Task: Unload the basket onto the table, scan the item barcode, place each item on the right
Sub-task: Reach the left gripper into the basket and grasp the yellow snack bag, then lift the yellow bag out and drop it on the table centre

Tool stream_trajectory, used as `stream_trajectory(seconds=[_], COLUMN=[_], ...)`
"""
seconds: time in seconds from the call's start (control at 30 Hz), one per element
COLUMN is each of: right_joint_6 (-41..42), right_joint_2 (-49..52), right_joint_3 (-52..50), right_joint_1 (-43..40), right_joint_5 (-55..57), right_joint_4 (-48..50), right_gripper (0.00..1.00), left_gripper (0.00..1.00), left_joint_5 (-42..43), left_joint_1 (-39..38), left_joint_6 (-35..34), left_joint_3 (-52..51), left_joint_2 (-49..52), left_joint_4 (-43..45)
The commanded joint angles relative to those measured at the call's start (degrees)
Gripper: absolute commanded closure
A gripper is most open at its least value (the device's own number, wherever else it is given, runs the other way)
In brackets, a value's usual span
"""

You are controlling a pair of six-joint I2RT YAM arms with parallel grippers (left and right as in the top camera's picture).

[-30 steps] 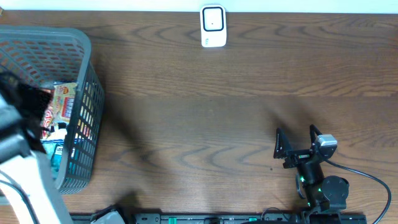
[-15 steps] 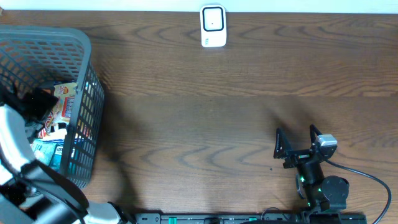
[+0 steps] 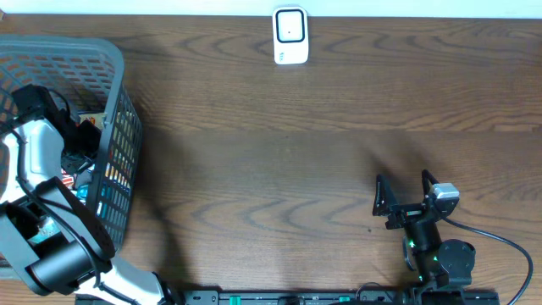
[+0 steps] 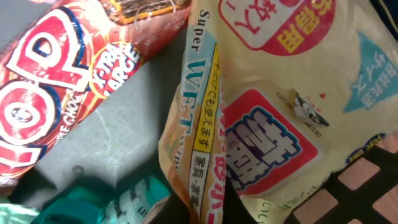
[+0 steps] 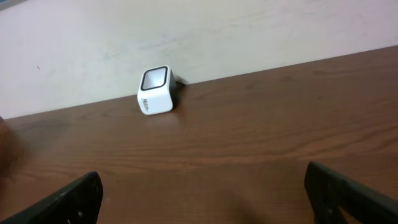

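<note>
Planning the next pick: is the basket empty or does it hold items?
Not empty. In the basket, the left wrist view shows a yellow pack and a red snack bag.

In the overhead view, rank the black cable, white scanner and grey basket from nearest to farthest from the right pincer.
1. Black cable, trailing from the arm's base just behind the right pincer, right side.
2. White scanner, far edge, centre.
3. Grey basket, far left.

basket (image 3: pixel 118 93) sits left on the table (image 3: pixel 296 161), scanner (image 3: pixel 290 36) far centre.
</note>
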Motion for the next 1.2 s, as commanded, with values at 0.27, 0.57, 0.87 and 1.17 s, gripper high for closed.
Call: stream_trajectory(seconds=[0.27,0.57,0.87,1.17], right_joint_6=[0.24,0.26,0.24,0.26], right_joint_2=[-0.24,-0.24,-0.24,-0.24], right_joint_3=[-0.09,-0.09,-0.09,-0.09], right_joint_1=[0.61,0.61,0.61,0.61], right_joint_5=[0.24,0.24,0.24,0.24], right_joint_4=[-0.2,-0.2,-0.2,-0.2], right_gripper=[0.01,0.01,0.01,0.01], left_gripper=[0.93,0.93,0.93,0.93], left_joint_5=[-7.39,-3.89,13.07,3.54], left_joint_1=[1.29,0.87,-14.45,-42.58], left_joint_6=[-2.91,-13.9,-13.42,-9.7], left_joint_3=[6.29,9.14,9.01,5.9], left_joint_2=[-17.25,-37.13,-44.98,-34.99], left_joint_4=[-3.76,-2.01,-0.48,0.42])
